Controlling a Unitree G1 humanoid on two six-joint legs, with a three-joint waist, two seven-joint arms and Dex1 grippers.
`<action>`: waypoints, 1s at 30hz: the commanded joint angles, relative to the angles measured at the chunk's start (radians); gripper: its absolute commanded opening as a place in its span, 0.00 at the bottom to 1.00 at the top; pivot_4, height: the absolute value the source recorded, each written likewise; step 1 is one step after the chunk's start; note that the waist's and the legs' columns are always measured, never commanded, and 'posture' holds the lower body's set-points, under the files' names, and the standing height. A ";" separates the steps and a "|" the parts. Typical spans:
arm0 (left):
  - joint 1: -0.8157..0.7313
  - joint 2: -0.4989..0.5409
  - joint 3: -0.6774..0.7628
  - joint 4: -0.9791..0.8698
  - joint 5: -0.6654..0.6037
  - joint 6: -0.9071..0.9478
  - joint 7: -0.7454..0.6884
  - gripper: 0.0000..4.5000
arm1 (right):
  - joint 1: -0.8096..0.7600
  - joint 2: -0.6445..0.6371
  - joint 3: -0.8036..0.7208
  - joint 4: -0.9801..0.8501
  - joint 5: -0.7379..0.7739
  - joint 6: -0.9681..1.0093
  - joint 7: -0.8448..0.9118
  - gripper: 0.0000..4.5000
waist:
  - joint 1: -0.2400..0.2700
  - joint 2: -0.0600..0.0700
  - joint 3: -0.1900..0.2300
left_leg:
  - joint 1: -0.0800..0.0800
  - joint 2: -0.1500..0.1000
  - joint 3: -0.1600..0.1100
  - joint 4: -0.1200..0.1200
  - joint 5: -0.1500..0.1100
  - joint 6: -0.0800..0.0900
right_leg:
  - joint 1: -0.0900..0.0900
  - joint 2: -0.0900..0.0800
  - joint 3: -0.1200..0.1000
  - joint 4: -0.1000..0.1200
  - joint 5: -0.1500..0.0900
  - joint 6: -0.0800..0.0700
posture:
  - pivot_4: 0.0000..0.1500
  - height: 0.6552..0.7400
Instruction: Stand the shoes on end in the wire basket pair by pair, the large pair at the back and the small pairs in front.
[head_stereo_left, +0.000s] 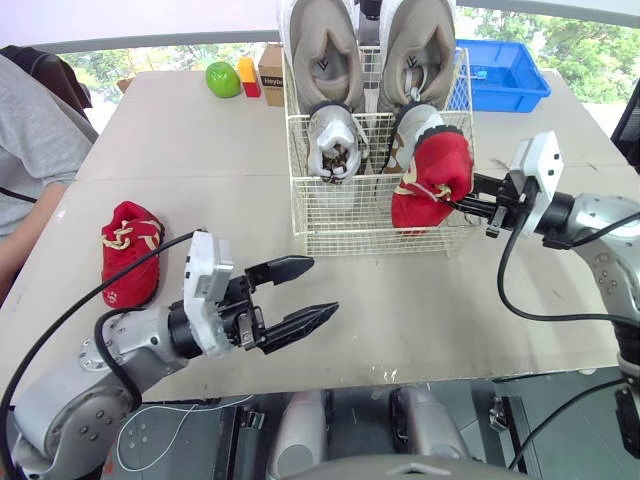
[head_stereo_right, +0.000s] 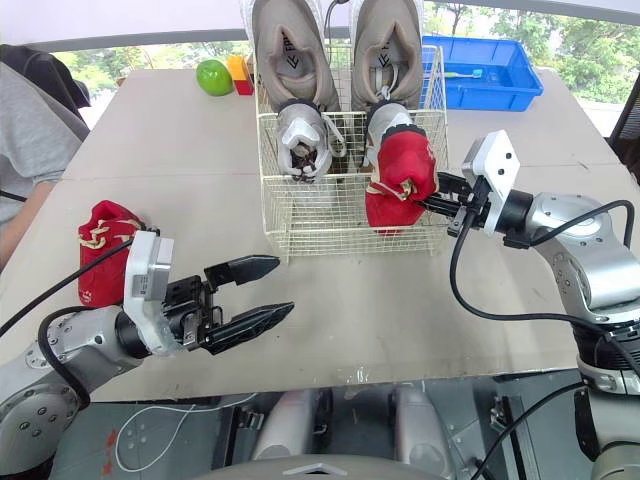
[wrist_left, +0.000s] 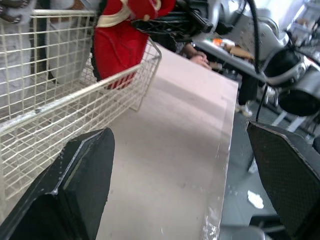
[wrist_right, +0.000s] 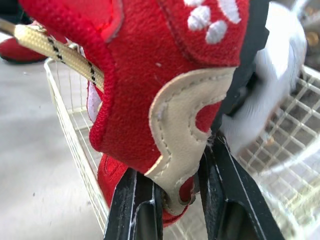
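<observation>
Wire basket (head_stereo_left: 340, 215): two pairs (head_stereo_left: 335, 145), red shoe (head_stereo_left: 432, 175) in right fingers (wrist_right: 227, 200) | left fingers (head_stereo_left: 285, 268) spread, empty

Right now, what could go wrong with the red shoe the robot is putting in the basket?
1. The right end effector pinches the red shoe only at its side, so the shoe might slip and flop over instead of standing on end.
2. The shoe's lace sits close to the wires of the wire basket. It might snag there and tug the basket when the arm pulls away.
</observation>
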 joint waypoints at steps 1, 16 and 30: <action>0.022 0.011 0.033 -0.043 -0.003 -0.033 -0.007 1.00 | -0.028 -0.035 -0.056 -0.035 0.027 0.010 0.024 0.06 | -0.001 0.000 0.000 | 0.000 0.000 0.000 0.000 0.000 0.000 | 0.000 0.000 0.000 0.000 0.000 0.000 | 1.00 1.00; 0.007 0.022 0.013 -0.024 0.003 -0.052 0.004 1.00 | 0.027 -0.007 0.024 0.067 0.042 0.080 0.119 0.29 | 0.002 0.000 0.000 | 0.000 0.000 0.000 0.000 0.000 0.000 | 0.000 0.000 -0.001 0.000 0.002 0.003 | 1.00 1.00; 0.013 0.005 0.022 0.006 0.001 -0.058 0.028 1.00 | 0.153 -0.116 -0.196 -0.203 0.135 0.242 0.005 0.57 | 0.010 0.000 -0.001 | 0.000 0.000 0.000 0.000 0.000 0.000 | 0.000 0.000 -0.001 0.000 0.002 0.003 | 1.00 1.00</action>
